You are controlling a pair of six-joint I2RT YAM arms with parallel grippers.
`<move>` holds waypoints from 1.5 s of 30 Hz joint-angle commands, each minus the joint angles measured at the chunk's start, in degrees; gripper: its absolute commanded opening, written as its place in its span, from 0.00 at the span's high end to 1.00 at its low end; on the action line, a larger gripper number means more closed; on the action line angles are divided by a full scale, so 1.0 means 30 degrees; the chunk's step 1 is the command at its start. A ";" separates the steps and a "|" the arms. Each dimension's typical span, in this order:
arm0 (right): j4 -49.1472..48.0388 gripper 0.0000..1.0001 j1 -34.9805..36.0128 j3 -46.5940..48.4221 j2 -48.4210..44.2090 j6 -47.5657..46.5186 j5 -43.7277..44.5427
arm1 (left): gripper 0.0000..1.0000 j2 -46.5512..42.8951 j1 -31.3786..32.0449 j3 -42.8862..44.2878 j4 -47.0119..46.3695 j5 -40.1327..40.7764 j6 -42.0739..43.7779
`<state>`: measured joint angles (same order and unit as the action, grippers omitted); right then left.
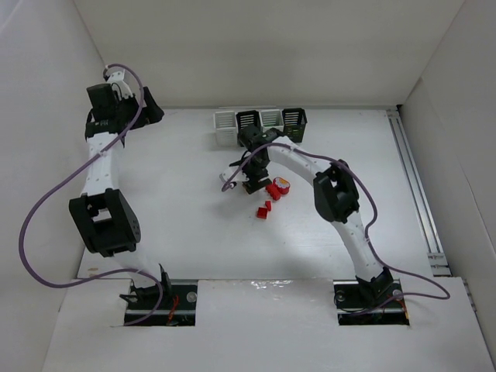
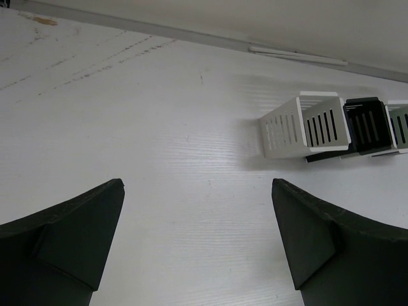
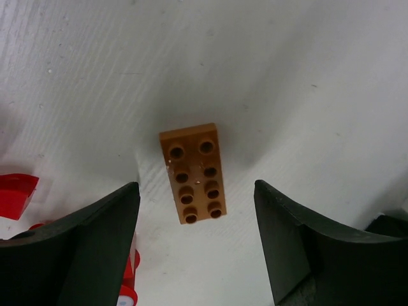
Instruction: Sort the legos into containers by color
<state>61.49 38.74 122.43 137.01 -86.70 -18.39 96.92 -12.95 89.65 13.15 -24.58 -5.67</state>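
sorting is judged unfinished: red legos point(image 1: 273, 189) are left loose on the surface point(image 1: 178, 194); just beyond, an orange lego point(image 3: 193, 173) is framed, untouched, by the wide-open right end effector point(image 3: 196, 185). farther off, containers point(image 1: 260, 120) are lined up; the left end effector point(image 2: 197, 185) is held open, empty.

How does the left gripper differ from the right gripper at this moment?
The left gripper frames only bare table; the right gripper frames an orange brick lying studs up. The left gripper is at the far left, apart from the red legos; the right gripper is beside them. Both are open.
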 commanded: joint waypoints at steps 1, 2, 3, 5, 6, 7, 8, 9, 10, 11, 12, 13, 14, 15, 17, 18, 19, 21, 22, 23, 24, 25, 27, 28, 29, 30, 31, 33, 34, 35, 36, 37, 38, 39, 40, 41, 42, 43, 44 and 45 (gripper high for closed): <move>0.1706 0.24 0.0153 0.1226 0.0675 -0.1509 -0.0285 | 0.00 -0.0431 -0.0427 -0.0234 -0.0281 -0.0743 -0.0363; 0.2115 0.28 0.0153 0.1230 0.0678 -0.1512 -0.0082 | 0.00 -0.0433 -0.0429 -0.0408 -0.0281 -0.0743 -0.0365; 0.2322 0.31 0.0327 0.1521 0.0939 -0.1512 -0.0080 | 0.00 -0.0433 -0.0429 -0.0409 -0.0281 -0.0743 -0.0365; 0.2762 0.40 0.0328 0.1816 0.1202 -0.1979 0.0123 | 0.00 -0.0668 -0.0605 -0.0585 -0.0281 -0.0743 -0.0365; 0.2967 0.42 0.0328 0.1816 0.1205 -0.1980 0.0125 | 0.00 -0.0668 -0.0605 -0.0788 -0.0281 -0.0743 -0.0365; 0.2969 0.42 0.0328 0.1816 0.1408 -0.1980 0.0328 | 0.00 -0.0842 -0.0605 -0.0790 -0.0281 -0.0743 -0.0365; 0.2969 0.42 0.0328 0.1816 0.1410 -0.1980 0.0330 | 0.00 -0.0843 -0.0605 -0.0790 -0.0281 -0.0743 -0.0365; 0.3201 0.44 0.0328 0.1816 0.1584 -0.2154 0.0504 | 0.00 -0.0843 -0.0779 -0.0790 -0.0281 -0.0917 -0.0365; 0.3203 0.44 0.0328 0.1816 0.1586 -0.2156 0.0506 | 0.00 -0.0843 -0.0781 -0.0790 -0.0281 -0.0919 -0.0365; 0.3580 0.45 0.0328 0.2019 0.1760 -0.2156 0.0506 | 0.00 -0.0843 -0.0781 -0.0964 -0.0281 -0.0919 -0.0365; 0.3845 0.45 0.0328 0.2021 0.2023 -0.2388 0.0506 | 0.00 -0.0843 -0.0781 -0.0966 -0.0281 -0.0919 -0.0365; 0.4370 0.45 0.0328 0.2283 0.2025 -0.2391 0.0506 | 0.00 -0.0843 -0.0781 -0.0966 -0.0281 -0.0919 -0.0365; 0.4607 0.43 0.0328 0.2285 0.2315 -0.2391 0.0680 | 0.00 -0.0843 -0.0781 -0.0966 -0.0281 -0.0919 -0.0365; 0.4812 0.42 0.0531 0.2575 0.2492 -0.2565 0.0914 | 0.00 -0.0843 -0.0781 -0.0966 -0.0281 -0.0919 -0.0365; 0.5396 0.42 0.0533 0.2871 0.2787 -0.2798 0.1119 | 0.00 -0.0843 -0.0781 -0.0966 -0.0076 -0.0919 -0.0365; 0.5400 0.44 0.0533 0.3132 0.3048 -0.2801 0.1121 | 0.00 -0.0843 -0.0781 -0.0966 -0.0076 -0.0919 -0.0365; 0.5632 0.44 0.0707 0.3135 0.3051 -0.2801 0.1295 | 0.00 -0.1017 -0.0781 -0.0966 -0.0076 -0.0919 -0.0191; 0.5867 0.45 0.0709 0.3135 0.3051 -0.2801 0.1297 | 0.00 -0.1193 -0.0955 -0.0966 -0.0076 -0.0919 -0.0189; 0.5869 0.45 0.0883 0.2903 0.3051 -0.2801 0.1471 | 0.00 -0.1195 -0.0957 -0.0966 -0.0076 -0.0919 -0.0015; 0.5869 0.47 0.0885 0.2726 0.3051 -0.2801 0.1473 | 0.00 -0.1195 -0.0957 -0.0966 0.0098 -0.0919 -0.0014; 0.5869 0.49 0.1059 0.2551 0.3051 -0.2801 0.1647 | 0.00 -0.1195 -0.0957 -0.0966 0.0100 -0.0919 -0.0014; 0.5869 0.51 0.1061 0.2549 0.3051 -0.2801 0.1648 | 0.00 -0.1195 -0.0957 -0.0966 0.0100 -0.1093 -0.0014; 0.5869 0.51 0.1061 0.2373 0.3051 -0.2129 0.1648 | 0.00 -0.1021 -0.0957 -0.0966 0.0100 -0.1326 -0.0014; 0.5869 0.51 0.1061 0.2373 0.3051 -0.1866 0.1648 | 0.00 -0.1019 -0.0957 -0.0966 0.0100 -0.1329 -0.0014; 0.5869 0.51 0.1061 0.2373 0.3051 -0.1602 0.1648 | 0.00 -0.1019 -0.0957 -0.0966 0.0100 -0.1532 -0.0014; 0.5869 0.55 0.1061 0.2373 0.3051 -0.1135 0.1648 | 0.00 -0.1019 -0.0957 -0.0966 0.0100 -0.1534 -0.0188; 0.5869 0.59 0.1061 0.2373 0.3051 -0.0928 0.1648 | 0.00 -0.0845 -0.0957 -0.0966 0.0100 -0.1708 -0.0189; 0.5869 0.71 0.1061 0.2549 0.3051 -0.0431 0.1299 | 0.00 -0.1075 -0.0957 -0.1198 -0.0364 -0.1710 -0.0189; 0.5869 0.75 0.1061 0.2549 0.2761 -0.0109 0.1297 | 0.00 -0.1281 -0.0957 -0.1200 -0.0746 -0.1449 -0.0392; 0.5637 0.78 0.1061 0.2549 0.2526 0.0301 0.0804 | 0.00 -0.1573 -0.0957 -0.1926 -0.1185 -0.1243 -0.0569; 0.5635 0.78 0.1061 0.2549 0.2262 0.0711 0.0335 | 0.00 -0.1895 -0.0957 -0.2368 -0.1682 -0.0980 -0.0773; 0.5316 0.80 0.0858 0.2549 0.1535 0.1556 -0.0163 | 0.00 -0.2623 -0.0957 -0.2865 -0.2702 -0.0629 -0.0978; 0.4877 0.81 0.0856 0.2549 0.1150 0.1971 -0.0690 | 0.00 -0.2978 -0.0696 -0.3363 -0.3205 -0.0046 -0.1154; 0.4583 0.83 0.0624 0.2549 0.0769 0.2555 -0.1623 | 0.00 -0.3330 -0.0519 -0.4209 -0.3587 0.0221 -0.1156; 0.4290 0.85 0.0447 0.2752 0.0011 0.3721 -0.2068 | 0.00 -0.3885 -0.0256 -0.4537 -0.3910 0.0427 -0.1156; 0.3823 0.85 0.0446 0.2754 -0.0315 0.4225 -0.2507 | 0.00 -0.4122 0.0210 -0.4801 -0.4117 0.0632 -0.0663; 0.3412 0.85 0.0243 0.3015 -0.0667 0.4869 -0.3353 | 0.00 -0.4299 0.0447 -0.5210 -0.4351 0.0634 -0.0658; 0.2915 0.85 -0.0021 0.3279 -0.1337 0.6412 -0.3738 | 0.00 -0.4474 0.0653 -0.5388 -0.4353 0.0634 -0.0455; 0.2388 0.86 -0.0023 0.3281 -0.1663 0.7269 -0.4061 | 0.00 -0.4766 0.0858 -0.5593 -0.4556 0.0837 -0.0453; 0.0991 0.86 -0.0342 0.3281 -0.1985 0.8263 -0.4383 | 0.00 -0.4769 0.1063 -0.5769 -0.4848 0.0839 -0.0453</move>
<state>72.38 39.75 130.34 139.20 -72.73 -23.57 86.26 -11.51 73.41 4.86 -23.22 -7.73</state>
